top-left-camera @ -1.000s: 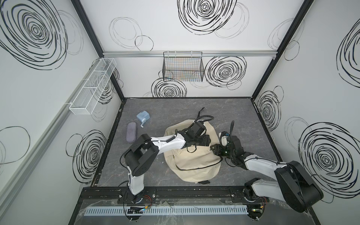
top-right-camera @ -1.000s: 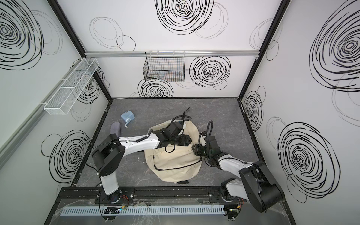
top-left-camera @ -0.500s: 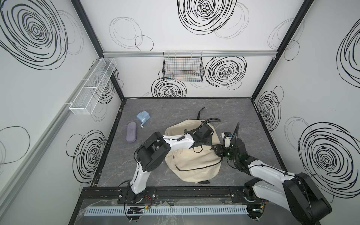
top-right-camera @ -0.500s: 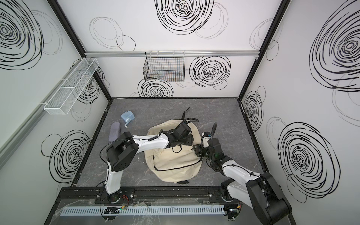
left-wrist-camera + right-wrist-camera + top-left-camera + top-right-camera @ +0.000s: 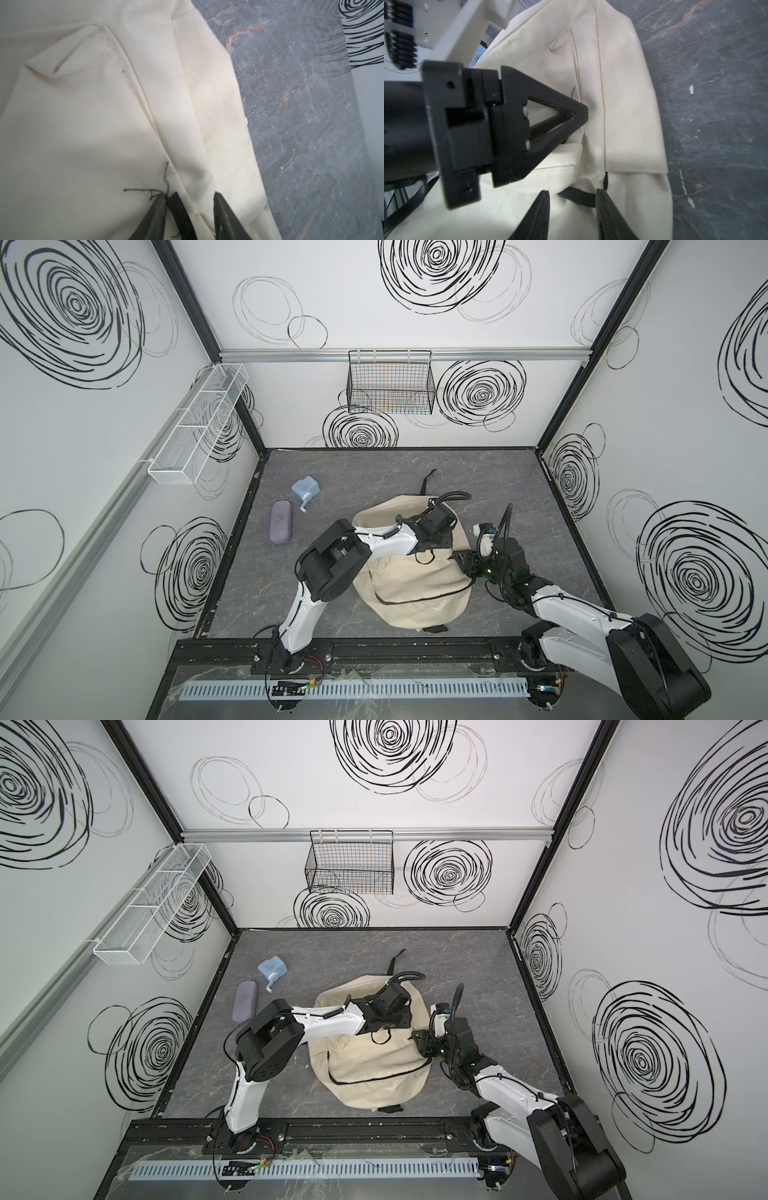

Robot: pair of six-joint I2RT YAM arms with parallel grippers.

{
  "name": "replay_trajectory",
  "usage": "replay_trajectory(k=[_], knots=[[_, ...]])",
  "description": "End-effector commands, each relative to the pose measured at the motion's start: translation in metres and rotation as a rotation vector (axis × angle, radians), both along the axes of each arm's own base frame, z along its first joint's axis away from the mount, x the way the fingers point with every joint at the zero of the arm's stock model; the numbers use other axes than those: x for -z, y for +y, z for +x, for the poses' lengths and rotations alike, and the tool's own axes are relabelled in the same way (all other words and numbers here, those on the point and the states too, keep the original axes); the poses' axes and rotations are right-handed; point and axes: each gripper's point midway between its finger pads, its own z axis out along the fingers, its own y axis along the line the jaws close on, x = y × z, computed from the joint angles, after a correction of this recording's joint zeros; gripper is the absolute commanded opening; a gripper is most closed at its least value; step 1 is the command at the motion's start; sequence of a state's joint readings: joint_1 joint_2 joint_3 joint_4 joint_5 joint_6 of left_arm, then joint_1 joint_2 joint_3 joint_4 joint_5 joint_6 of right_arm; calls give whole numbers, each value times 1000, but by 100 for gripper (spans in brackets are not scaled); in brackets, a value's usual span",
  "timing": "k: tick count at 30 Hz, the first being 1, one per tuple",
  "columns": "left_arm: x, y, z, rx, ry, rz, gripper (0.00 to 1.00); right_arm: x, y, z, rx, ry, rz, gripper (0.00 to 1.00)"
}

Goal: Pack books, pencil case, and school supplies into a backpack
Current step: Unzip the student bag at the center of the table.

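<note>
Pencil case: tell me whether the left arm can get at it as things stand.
Probably yes. The pencil case lies uncovered on the table on that arm's side, beside the sharpener; the left claw, now at the backpack, would have to swing over.

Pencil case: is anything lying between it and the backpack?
Nothing on the table does: bare grey surface separates the pencil case from the backpack. The sharpener sits behind the case, off that line. The left arm's elbow hangs over the gap, though, and no open mouth shows on the backpack.
</note>
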State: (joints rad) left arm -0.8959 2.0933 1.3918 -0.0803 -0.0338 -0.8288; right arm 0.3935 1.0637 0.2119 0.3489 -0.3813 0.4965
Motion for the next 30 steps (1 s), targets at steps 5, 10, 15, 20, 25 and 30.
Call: replay_trajectory(k=[5, 10, 15, 20, 25, 30], knots=[[12, 7, -24, -21, 131, -57, 36, -4, -2, -1, 3, -25, -1, 41], [2, 8, -24, -34, 148, -102, 32, -7, -1, 2, 6, -34, 1, 40], [-7, 7, -28, -46, 172, -162, 31, -9, -2, 4, 12, -42, 0, 40], [0, 8, -27, -47, 183, -165, 32, -7, -2, 3, 13, -40, 1, 40], [14, 8, -24, -44, 194, -136, 32, -6, -3, 2, 14, -38, 1, 40], [31, 7, -28, -45, 218, -106, 33, -7, -5, 3, 23, -41, -4, 40]])
